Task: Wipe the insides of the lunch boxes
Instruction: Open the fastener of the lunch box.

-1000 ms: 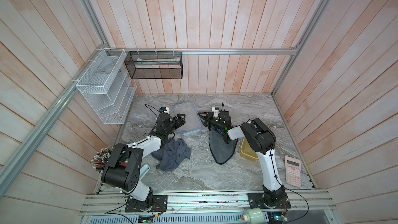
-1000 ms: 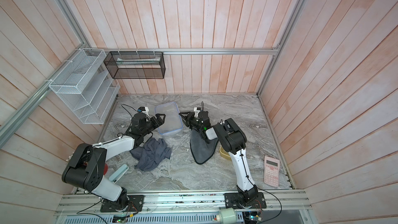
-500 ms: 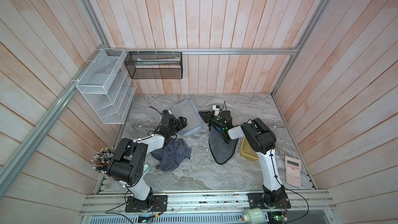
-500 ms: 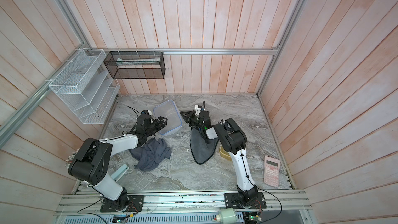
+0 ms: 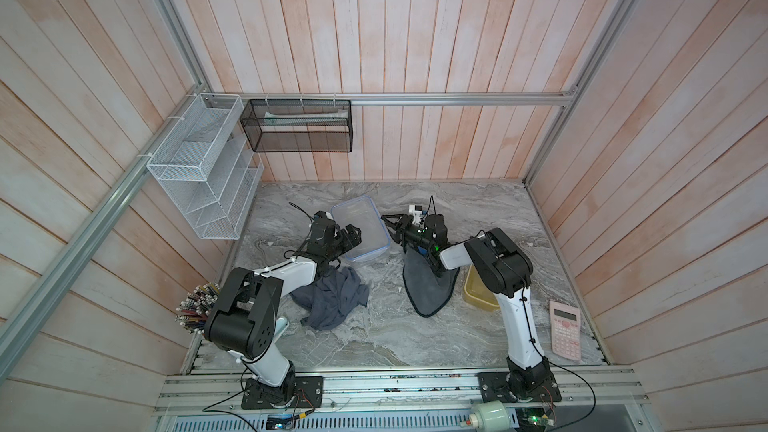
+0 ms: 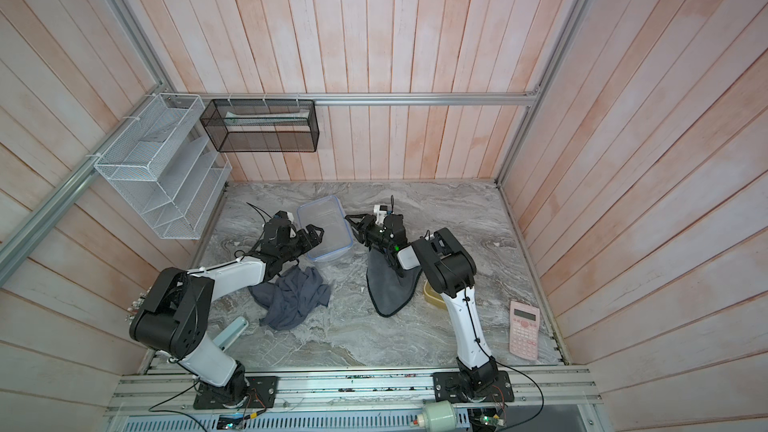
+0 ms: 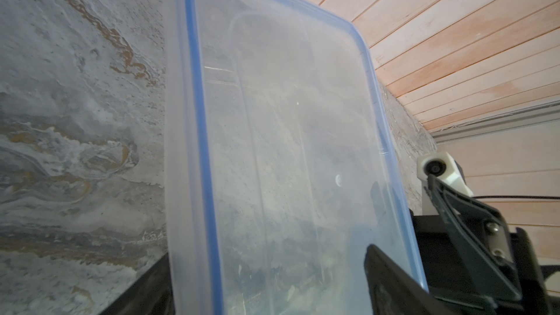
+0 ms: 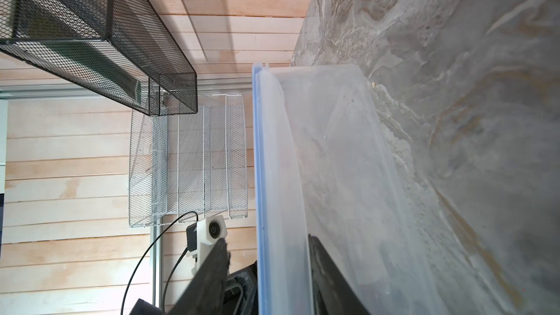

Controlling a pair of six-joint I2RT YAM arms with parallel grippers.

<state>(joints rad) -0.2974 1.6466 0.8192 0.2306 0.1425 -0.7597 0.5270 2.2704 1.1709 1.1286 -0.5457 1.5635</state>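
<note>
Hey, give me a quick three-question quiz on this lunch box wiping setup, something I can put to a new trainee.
1. True or false: the clear lunch box has its blue-rimmed lid on.
2. What lies on the table out beyond the right arm's base? A) a pink calculator B) a mug C) a sponge
3. Fill in: ___ cloths lie on the table.

Key:
1. True.
2. A.
3. Two: the crumpled cloth and the flat cloth.
</note>
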